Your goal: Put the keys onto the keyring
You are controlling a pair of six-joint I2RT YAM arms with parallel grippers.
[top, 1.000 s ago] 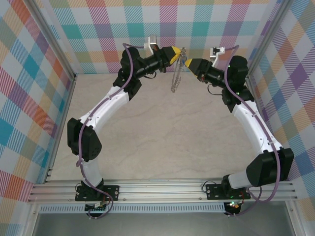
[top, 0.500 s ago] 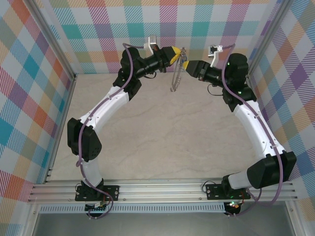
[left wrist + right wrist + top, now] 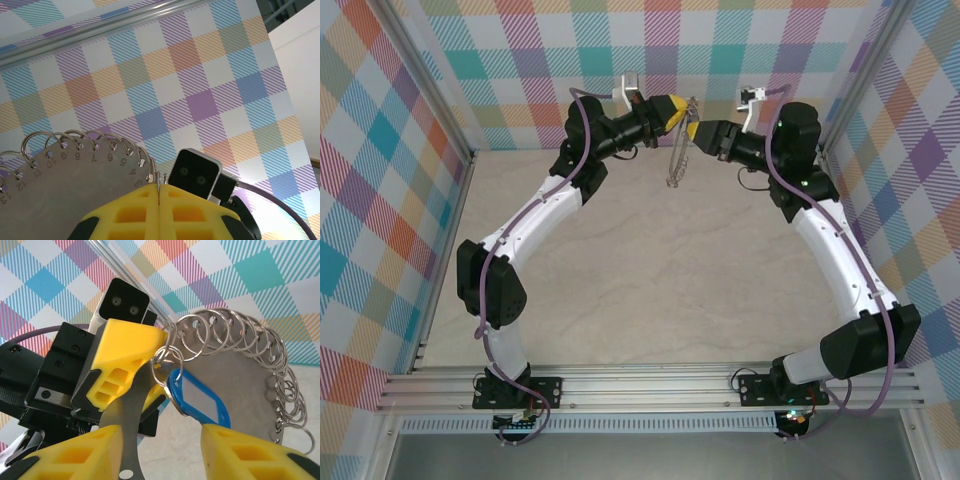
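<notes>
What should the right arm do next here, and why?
Probably close the right gripper on the key by its blue head. It sits just beyond the open fingers, its small loop overlapping a ring of the keyring, which the left gripper clamps. Whether it is threaded is unclear.

R gripper (image 3: 692, 130) has slid in toward L gripper (image 3: 682, 111), gap betw. tips nearly gone, now just beside keyring (image 3: 676, 160) top.
</notes>
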